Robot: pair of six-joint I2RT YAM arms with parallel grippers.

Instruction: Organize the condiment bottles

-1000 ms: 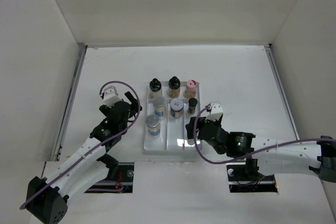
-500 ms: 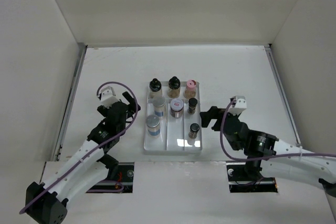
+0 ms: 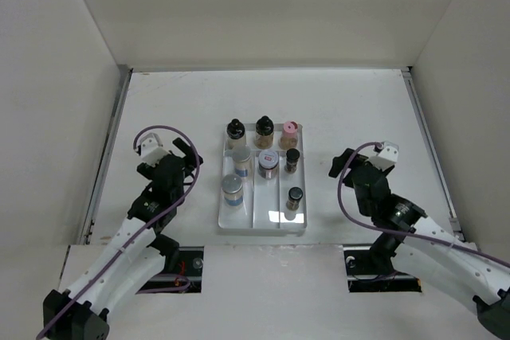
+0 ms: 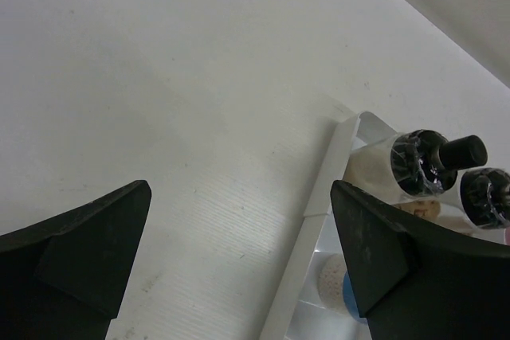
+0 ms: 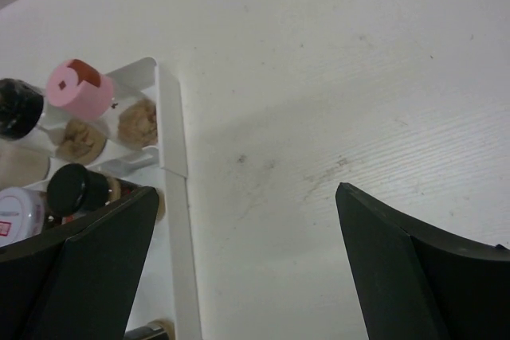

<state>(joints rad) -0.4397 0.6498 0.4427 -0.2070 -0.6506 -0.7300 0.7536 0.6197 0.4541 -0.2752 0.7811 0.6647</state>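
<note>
all eight bottles (image 3: 268,162) stand in the one tray (image 3: 224,224): four black-capped, one pink-capped, three wide-lidded jars. the left tool (image 3: 189,154) and right tool (image 3: 338,165) hang beside it over the tabletop (image 3: 358,109), each spread apart and holding nothing. the bottles look crowded, so a tool coming in low could tip a neighbour or shove the tray.
</note>
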